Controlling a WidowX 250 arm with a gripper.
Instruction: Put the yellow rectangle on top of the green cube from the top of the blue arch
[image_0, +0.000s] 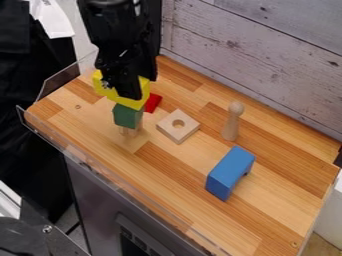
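Gripper (137, 89) clasped on yellow rectangle (103, 88), right over green cube (125, 116)

At the left end of the wooden surface (190, 190), a clear guard (59, 84) rises along the short edge; a low clear rail (83, 162) follows the long front edge. The yellow rectangle lies inboard of that left end, grasped by the black claw, one finger across its near side. It sits directly above the green cube, tilted a little; whether the two touch, I cannot tell. Below the cube is a pale wooden piece (129, 132), largely hidden.

Just right of the stack, a red piece (153, 102) lies partly behind the yellow rectangle, near enough to crowd that side. Next comes a flat wooden block with a round hole (168, 125), well apart from both long edges. A wooden peg with a round head (231, 125) stands upright farther right, toward the long back edge, where a plank wall (267, 57) runs the whole way. Nearer the front edge, the blue arch (227, 171) stands apart from the other pieces, its opening on its right side. Planks show between it and the right edge, and between the cube and the front rail.
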